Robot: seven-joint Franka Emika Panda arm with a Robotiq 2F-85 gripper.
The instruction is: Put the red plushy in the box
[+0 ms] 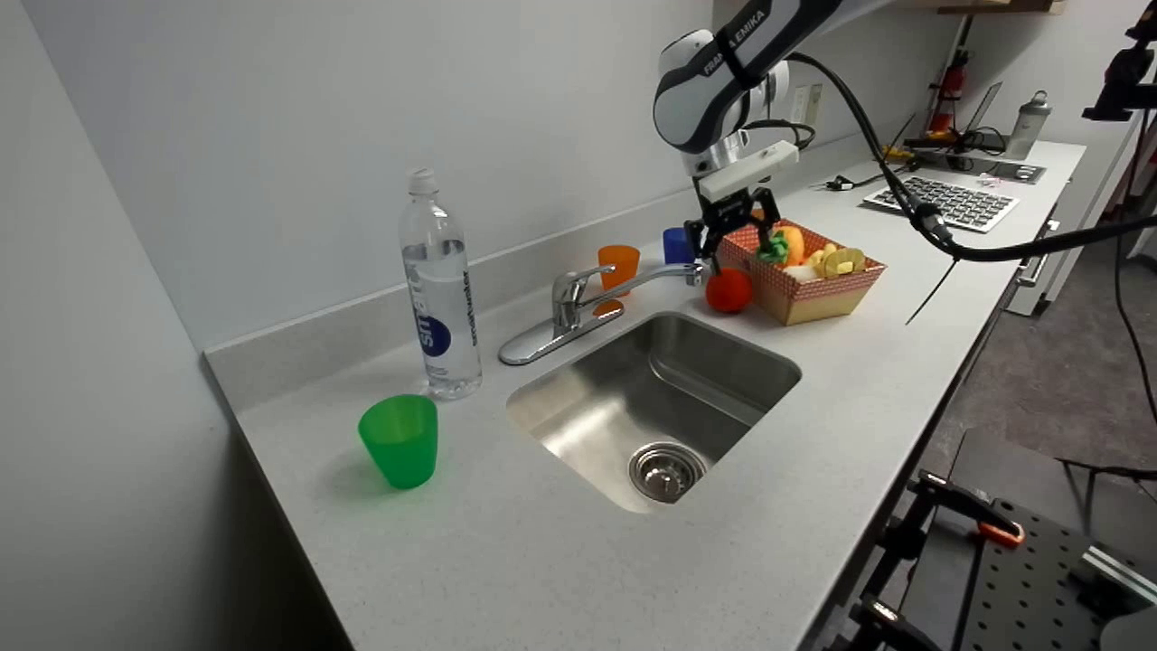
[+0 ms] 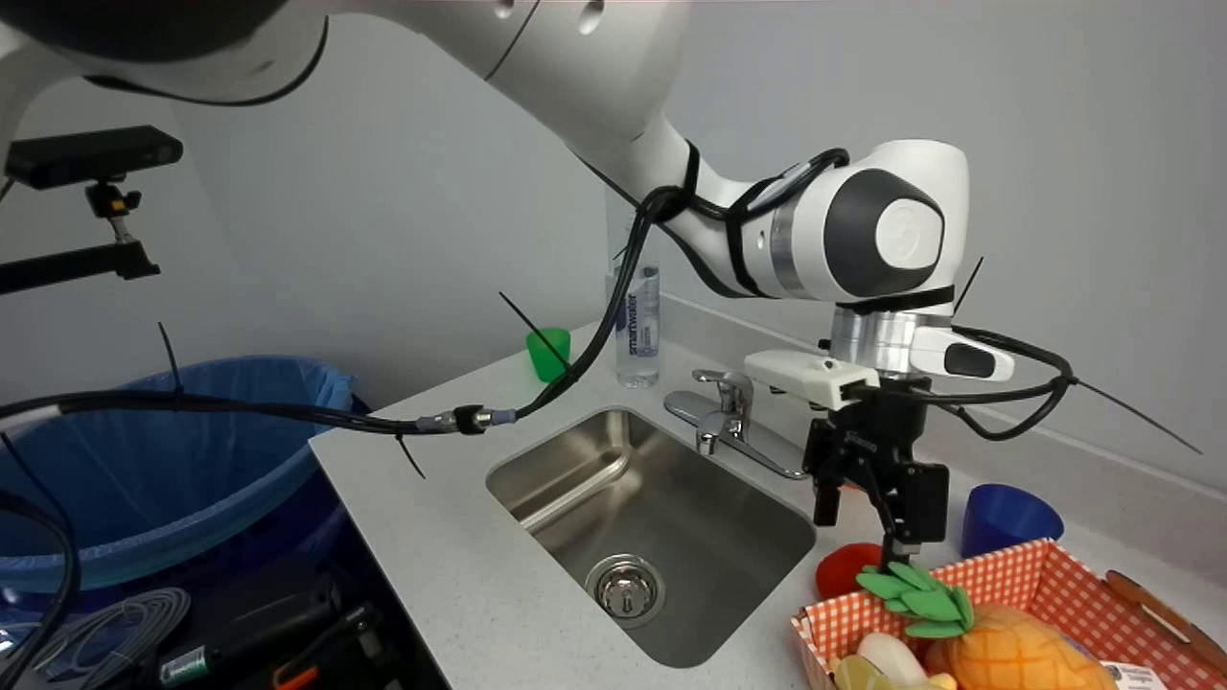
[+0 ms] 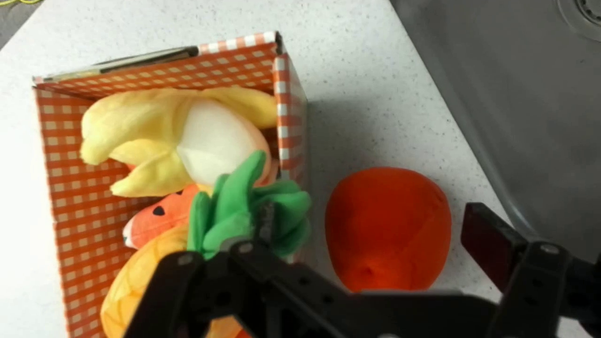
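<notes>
- Wrist view: the gripper (image 3: pixel 369 219) hangs wide and holds nothing; the red plushy (image 3: pixel 387 230) shows between its 2 fingers.
- The red plushy sits on the desk (image 1: pixel 877 375), nearer its back edge, the one along the wall (image 1: pixel 542 108), just beside the box (image 1: pixel 823 303) and near the sink (image 1: pixel 723 366).
- The step in hand looks like the grasp: lower straight, 1 finger on each side, then close gently about the middle. A soft toy should give under the pads.
- The box-side finger shows over the green leaves (image 3: pixel 235 204) of the pineapple toy (image 2: pixel 1016 647); whether it touches them cannot be told. A small shift toward the sink before lowering may spare leaves and rim.
- Once gripped, it would need lifting well above the rim, then a short move parallel to the back edge. The pineapple toy and yellow toy (image 3: pixel 145 117) crowd the box, so it would probably settle on top.
- A blue cup (image 2: pixel 1007 522) and an orange cup (image 1: pixel 618 265) stand near the back edge, the faucet (image 1: pixel 569 303) between sink and that edge; swinging toward the end edge could catch its spout.
- Well apart, near the back corner, stands a bottle (image 1: pixel 441 307), with a green cup (image 1: pixel 402 443) along the end edge.
</notes>
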